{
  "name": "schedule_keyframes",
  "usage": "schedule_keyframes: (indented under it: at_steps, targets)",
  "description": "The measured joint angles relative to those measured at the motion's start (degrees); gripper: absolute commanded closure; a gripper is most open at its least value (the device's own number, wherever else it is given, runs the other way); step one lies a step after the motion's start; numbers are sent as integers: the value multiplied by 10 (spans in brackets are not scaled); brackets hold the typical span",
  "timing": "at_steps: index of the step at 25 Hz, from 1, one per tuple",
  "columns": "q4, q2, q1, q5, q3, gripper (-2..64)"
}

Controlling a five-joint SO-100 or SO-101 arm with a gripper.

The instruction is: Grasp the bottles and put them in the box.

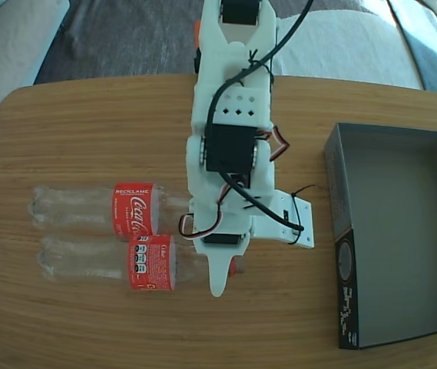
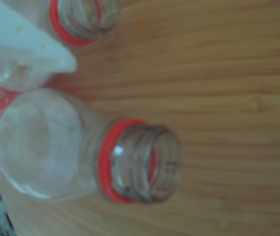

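Gripper [image 1: 220,278]: over neck end of near bottle [image 1: 118,261]; opening can't tell, nothing held. Both bottles lie flat on table [image 1: 87,131], long axes left-right in fixed view. Far bottle [image 1: 103,207] alongside. Box [image 1: 339,231] well right, empty.

Neck of far bottle [image 1: 99,209] hidden under the arm in the fixed view. Claw [image 1: 220,286] spread unreadable there. Box [image 1: 339,200] print too small to read. Wrist view blurred, upper bottle [image 2: 78,19] cropped by the top edge.
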Motion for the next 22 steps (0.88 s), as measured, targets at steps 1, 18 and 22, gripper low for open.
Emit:
schedule_keyframes:
  at_steps: [1, 18, 22]
  targets:
    - [0, 0, -2, 0, 0, 106]
    - [15, -83, -21, 2, -39, 106]
    - [20, -115, -18, 0, -89, 106]
